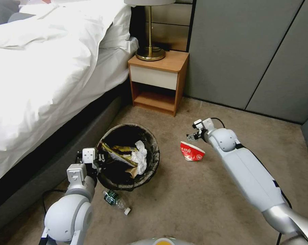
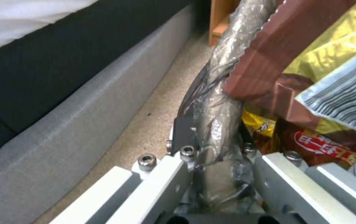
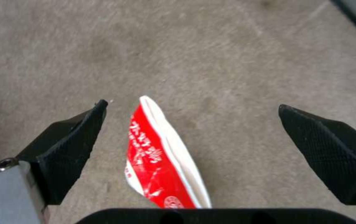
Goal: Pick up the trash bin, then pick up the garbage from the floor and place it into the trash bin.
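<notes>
Lying flattened on the floor [image 1: 201, 197] right of the trash bin [image 1: 153, 162], the red-and-white carton [image 1: 191, 151] could slip sideways from the spread right hand [image 1: 192, 136], while the left hand [image 2: 213, 149] pinches the bin's rim.

Open carpet [image 1: 201, 197] around the red carton [image 1: 192, 151]; nothing between it and the spread right gripper [image 3: 192, 124]. Bed frame [image 1: 52, 160] crowds the bin [image 1: 128, 156] on its left; bottle [image 1: 116, 200] lies beside its near rim.

White-grey arms [image 1: 252, 177], black cables, black end effector fingers [image 3: 70, 146].
</notes>
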